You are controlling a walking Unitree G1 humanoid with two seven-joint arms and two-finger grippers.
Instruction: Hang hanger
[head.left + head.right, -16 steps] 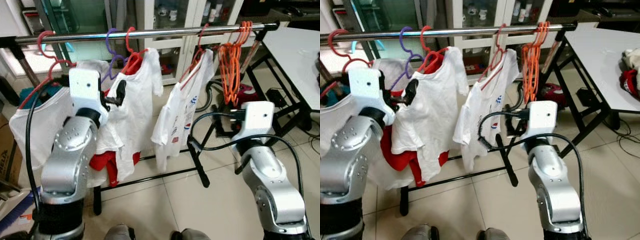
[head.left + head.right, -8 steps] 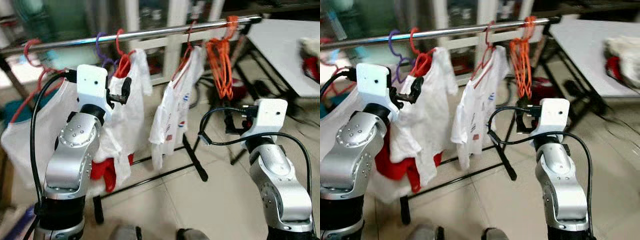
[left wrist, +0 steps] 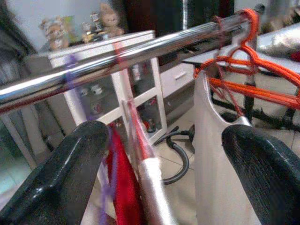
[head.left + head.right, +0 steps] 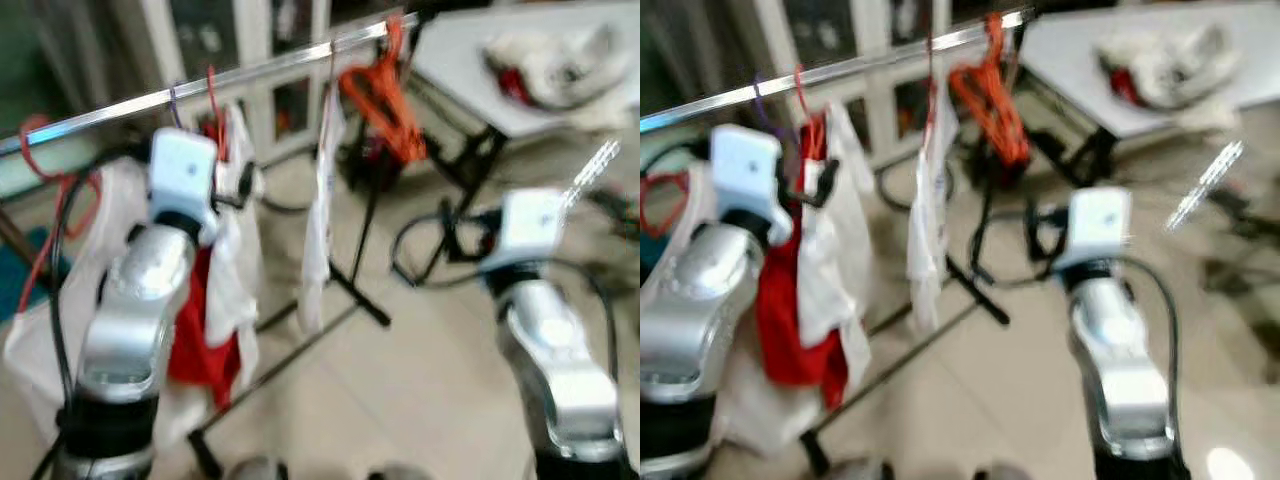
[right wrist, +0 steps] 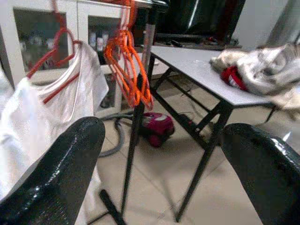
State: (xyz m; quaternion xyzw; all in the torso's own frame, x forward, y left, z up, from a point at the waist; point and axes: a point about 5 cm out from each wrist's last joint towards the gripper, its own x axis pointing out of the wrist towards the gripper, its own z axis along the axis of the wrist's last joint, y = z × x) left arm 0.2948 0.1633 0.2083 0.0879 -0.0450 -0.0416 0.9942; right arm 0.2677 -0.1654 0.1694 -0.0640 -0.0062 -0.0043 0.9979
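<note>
tiled floor, blurred rail (image 4: pixel 230 78) slanting, orange hangers (image 5: pixel 127 65) hanging down, both grippers' jaws apart

Crowded rail, open floor to the right

Shirts hang thick along the rail (image 4: pixel 250 75); a gap of bare bar shows between the white shirt (image 4: pixel 318 210) and the orange hangers (image 4: pixel 380 95). The bench (image 5: pixel 201 65) and its black legs block the far side, its top taken by heaped clothes (image 5: pixel 255 70). Tiled floor (image 4: pixel 420 380) beneath lies open.
</note>
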